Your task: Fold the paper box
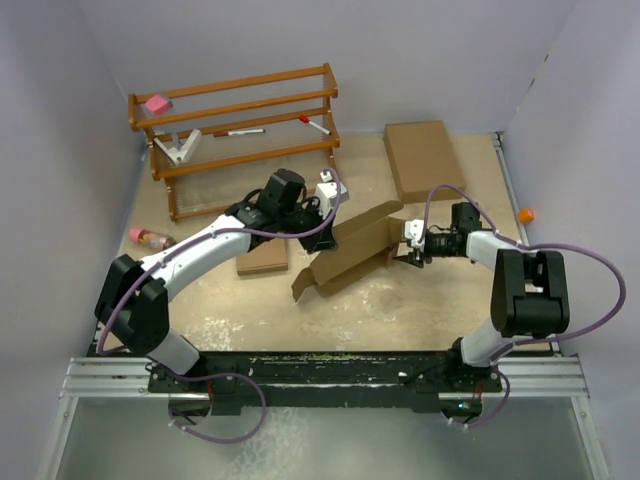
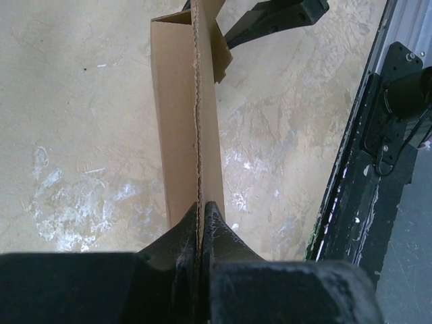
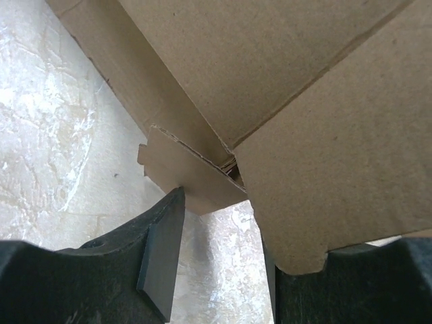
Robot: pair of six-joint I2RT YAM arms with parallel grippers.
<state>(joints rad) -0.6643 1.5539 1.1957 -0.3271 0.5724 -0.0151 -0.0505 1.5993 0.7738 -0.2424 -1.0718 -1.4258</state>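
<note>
Gripping the paper box [image 1: 350, 255] by its ragged edge is left hand [image 2: 200, 214] (right hand [image 3: 219, 226] open round flap [image 3: 182, 172]).

**Clearances around the tilted paper box [image 1: 350, 255].**
The near strip of the bench [image 1: 400, 310], between the paper box and the arm bases, lies open to a gripper. Mid-bench passage is barred by the paper box, which spans from the left gripper [image 1: 322, 238] to the right gripper [image 1: 410, 250]. A wooden rack [image 1: 240, 130] blocks the far left and a flat brown box [image 1: 424, 158] the far right.
</note>
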